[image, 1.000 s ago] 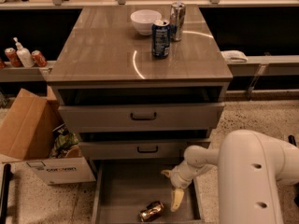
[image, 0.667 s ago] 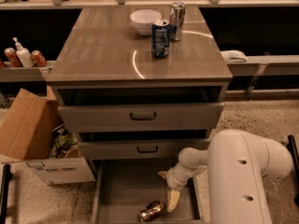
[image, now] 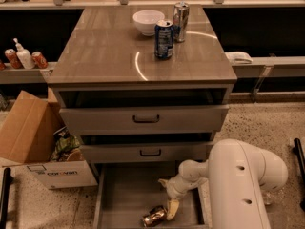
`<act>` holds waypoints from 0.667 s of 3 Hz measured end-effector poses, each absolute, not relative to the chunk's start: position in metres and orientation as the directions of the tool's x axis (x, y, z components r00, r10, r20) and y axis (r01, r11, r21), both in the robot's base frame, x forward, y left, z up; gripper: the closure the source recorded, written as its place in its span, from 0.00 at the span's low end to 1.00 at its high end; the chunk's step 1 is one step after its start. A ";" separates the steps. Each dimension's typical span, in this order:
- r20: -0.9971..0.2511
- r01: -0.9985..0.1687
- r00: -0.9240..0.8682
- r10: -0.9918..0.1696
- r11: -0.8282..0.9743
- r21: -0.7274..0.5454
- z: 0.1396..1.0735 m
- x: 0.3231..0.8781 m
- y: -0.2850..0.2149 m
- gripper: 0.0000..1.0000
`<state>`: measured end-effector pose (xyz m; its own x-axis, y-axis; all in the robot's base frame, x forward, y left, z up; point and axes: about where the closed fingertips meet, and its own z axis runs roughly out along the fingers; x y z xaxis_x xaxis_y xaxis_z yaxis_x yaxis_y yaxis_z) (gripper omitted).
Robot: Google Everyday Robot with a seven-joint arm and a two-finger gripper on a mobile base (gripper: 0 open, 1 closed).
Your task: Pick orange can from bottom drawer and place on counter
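gripper in bottom drawer | just beside orange can

Cream pincer over grey bottom drawer; coppery orange can; streaked grey-brown counter.

We are looking at a speckled pale terrazzo floor that is spreading around a grey three-drawer cabinet. Behind it, dark recesses are running beneath a light tan ledge along the top. On the left, a narrow pale shelf is carrying two red cans and a white pump bottle. On the right, a matching pale rail is holding a white folded item. An open brown cardboard box is leaning just beside the cabinet, above a white printed carton. Warm, dim light is falling from above. The gripper is hanging low inside the bottom drawer.
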<state>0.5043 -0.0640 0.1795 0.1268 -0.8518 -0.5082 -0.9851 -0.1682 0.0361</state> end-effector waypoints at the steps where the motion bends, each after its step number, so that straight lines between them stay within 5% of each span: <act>1: -0.493 -0.986 0.152 -0.857 -0.162 -0.022 0.168 0.502 -0.051 0.00; 2: -0.492 -0.987 0.152 -0.857 -0.160 -0.026 0.168 0.503 -0.051 0.00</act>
